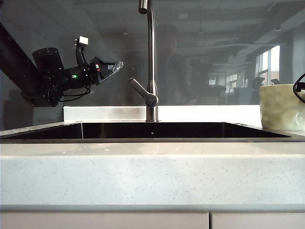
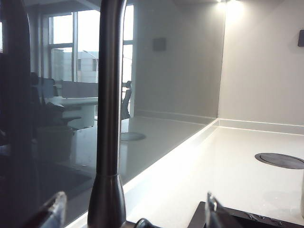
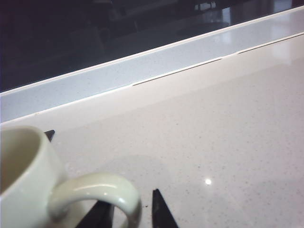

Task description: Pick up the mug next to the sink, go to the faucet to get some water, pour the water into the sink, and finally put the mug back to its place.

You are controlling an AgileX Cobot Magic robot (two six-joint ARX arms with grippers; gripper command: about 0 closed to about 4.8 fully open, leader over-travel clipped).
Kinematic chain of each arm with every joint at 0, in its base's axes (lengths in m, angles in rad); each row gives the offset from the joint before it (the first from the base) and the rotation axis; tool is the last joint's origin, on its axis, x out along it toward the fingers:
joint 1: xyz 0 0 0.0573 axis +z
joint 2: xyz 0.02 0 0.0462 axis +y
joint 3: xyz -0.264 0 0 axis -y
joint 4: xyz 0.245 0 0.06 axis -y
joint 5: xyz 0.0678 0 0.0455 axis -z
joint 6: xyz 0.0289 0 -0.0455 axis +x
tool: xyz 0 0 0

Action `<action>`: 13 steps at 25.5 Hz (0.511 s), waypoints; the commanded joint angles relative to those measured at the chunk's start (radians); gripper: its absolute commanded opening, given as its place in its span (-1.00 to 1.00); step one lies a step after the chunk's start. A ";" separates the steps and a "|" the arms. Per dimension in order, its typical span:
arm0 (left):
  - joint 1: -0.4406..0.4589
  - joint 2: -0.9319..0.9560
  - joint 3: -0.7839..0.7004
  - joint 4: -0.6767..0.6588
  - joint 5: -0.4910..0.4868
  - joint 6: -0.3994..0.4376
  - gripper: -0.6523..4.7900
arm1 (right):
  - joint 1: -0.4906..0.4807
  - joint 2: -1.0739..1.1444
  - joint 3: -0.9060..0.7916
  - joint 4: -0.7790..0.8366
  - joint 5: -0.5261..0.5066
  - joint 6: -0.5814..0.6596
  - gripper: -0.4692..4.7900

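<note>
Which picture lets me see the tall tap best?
The exterior view: the faucet rises above the sink, lever visible, though the top of its arch is cut off. The left wrist view shows only part of its stem, close up. The right wrist view shows none of it.

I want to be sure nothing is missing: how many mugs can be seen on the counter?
1. The mug stands on the counter, at the right end of the sink; the right end effector is at its handle. Any others would be outside the views.
</note>
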 commanded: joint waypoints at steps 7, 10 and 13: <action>0.013 -0.007 0.006 0.014 0.000 -0.028 0.60 | 0.008 -0.158 -0.085 0.026 0.005 -0.020 -0.37; 0.028 -0.008 0.006 0.080 0.000 -0.108 0.60 | 0.023 -0.253 -0.132 0.012 -0.051 -0.011 -0.37; 0.047 -0.016 0.006 0.296 -0.003 -0.292 -0.14 | 0.072 -0.386 -0.184 -0.005 -0.059 -0.011 -0.83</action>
